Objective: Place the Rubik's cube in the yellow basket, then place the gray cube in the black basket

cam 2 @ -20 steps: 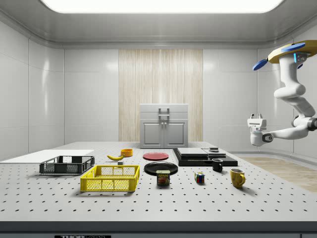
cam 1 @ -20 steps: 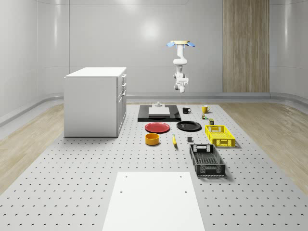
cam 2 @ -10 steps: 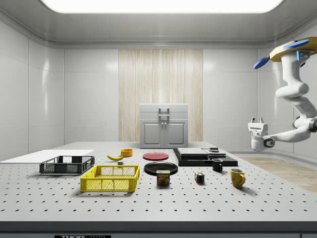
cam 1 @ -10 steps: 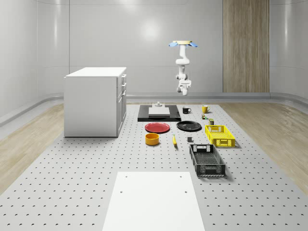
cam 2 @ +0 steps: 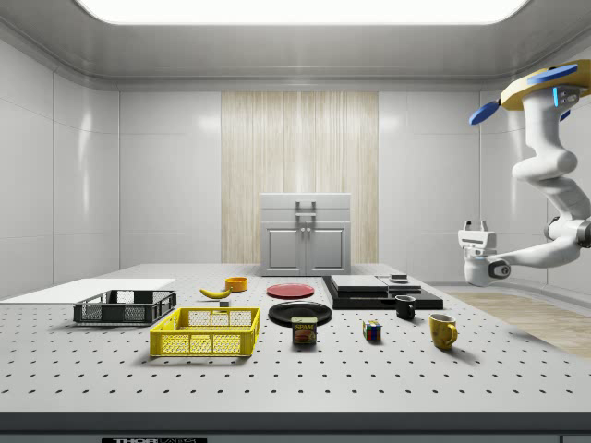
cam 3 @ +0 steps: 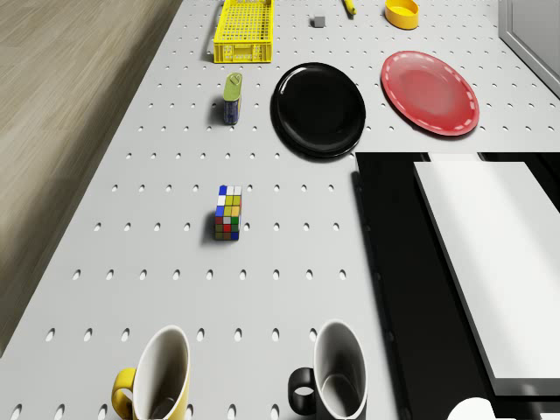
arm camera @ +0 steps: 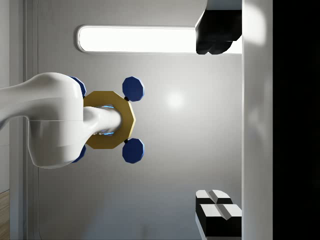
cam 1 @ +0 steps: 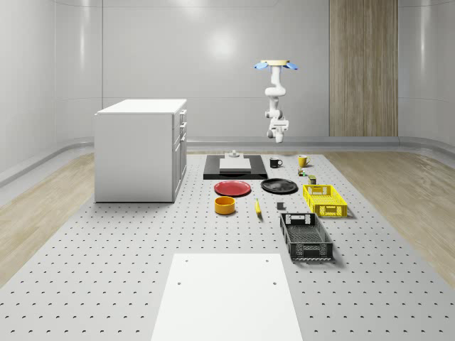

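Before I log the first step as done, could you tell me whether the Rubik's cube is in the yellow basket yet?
Not yet. The Rubik's cube sits on the table, apart from the yellow basket, whose inside looks empty.

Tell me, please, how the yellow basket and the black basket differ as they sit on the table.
The yellow basket is bright yellow; the black basket is black. In the whole-scene view the yellow basket lies farther back, near the black plate, while the black basket lies nearer the camera, by the white panel. Both are oblong lattice-walled crates, upright, with nothing seen inside.
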Robot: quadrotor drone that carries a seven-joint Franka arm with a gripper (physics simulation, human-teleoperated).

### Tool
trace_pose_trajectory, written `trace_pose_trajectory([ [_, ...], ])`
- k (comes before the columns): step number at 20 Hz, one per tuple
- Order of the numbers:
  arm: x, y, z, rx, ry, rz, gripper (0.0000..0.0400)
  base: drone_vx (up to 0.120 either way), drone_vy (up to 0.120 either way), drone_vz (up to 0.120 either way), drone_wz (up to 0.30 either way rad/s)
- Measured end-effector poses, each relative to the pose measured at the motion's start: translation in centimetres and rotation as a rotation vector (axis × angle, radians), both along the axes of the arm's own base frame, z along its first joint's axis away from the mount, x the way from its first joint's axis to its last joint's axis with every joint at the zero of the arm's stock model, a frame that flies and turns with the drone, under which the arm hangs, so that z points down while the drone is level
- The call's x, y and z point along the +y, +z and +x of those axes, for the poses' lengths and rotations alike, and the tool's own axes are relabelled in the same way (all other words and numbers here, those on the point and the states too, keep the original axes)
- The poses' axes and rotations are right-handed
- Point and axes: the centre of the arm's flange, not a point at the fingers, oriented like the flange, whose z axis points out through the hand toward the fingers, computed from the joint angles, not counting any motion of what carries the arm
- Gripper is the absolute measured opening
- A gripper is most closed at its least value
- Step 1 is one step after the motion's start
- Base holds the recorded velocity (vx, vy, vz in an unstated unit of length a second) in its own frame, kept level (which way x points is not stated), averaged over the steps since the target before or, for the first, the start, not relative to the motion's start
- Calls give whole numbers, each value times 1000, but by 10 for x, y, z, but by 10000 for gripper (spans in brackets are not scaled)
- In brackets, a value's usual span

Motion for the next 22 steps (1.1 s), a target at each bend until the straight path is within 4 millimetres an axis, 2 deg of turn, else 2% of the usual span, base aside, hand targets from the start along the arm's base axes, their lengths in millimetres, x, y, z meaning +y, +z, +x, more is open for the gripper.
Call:
trace_pose_trajectory([
  [19,1,0,-1,-14,0,-10,400,120,120,0,0],
  [22,2,0,-2,-17,0,-17,400,120,0,0,0],
])
